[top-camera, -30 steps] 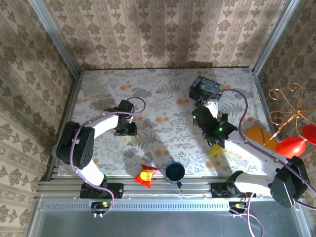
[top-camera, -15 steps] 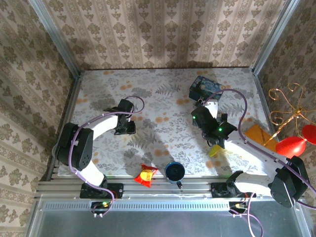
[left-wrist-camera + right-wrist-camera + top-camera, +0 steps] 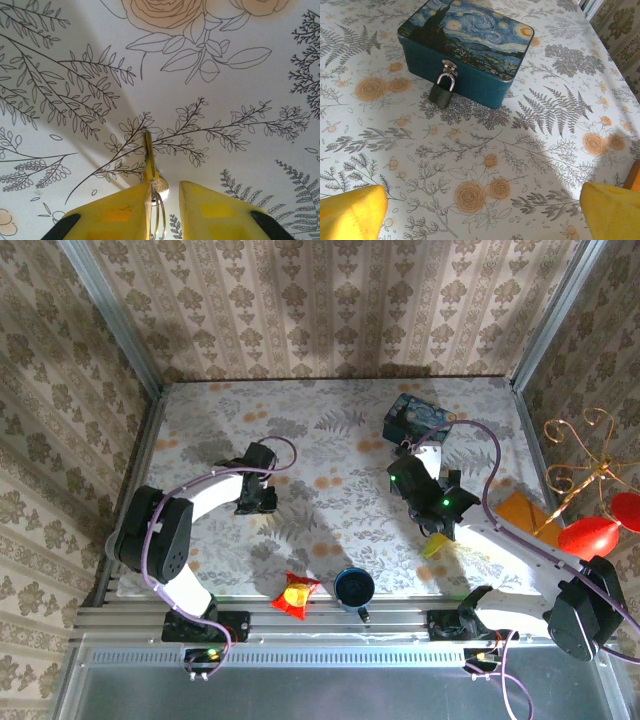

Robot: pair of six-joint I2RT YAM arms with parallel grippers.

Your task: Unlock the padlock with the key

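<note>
Left claw (image 3: 165, 184) narrow gap around key (image 3: 148, 155), clamp unclear; right claw (image 3: 480, 192) wide apart, empty. Dark padlock (image 3: 441, 92), silver shackle through tin (image 3: 470, 35) latch, 11 o'clock.

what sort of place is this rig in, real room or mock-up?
Probably a lab mock-up of a home: wallpaper panels held in bare aluminium framing, a floral tablecloth, and props like the blue painted tin with its padlock.

Damask-patterned walls (image 3: 330, 300), aluminium corner posts (image 3: 110, 315), floral-print tabletop (image 3: 330, 455); lighting seemingly overhead.
</note>
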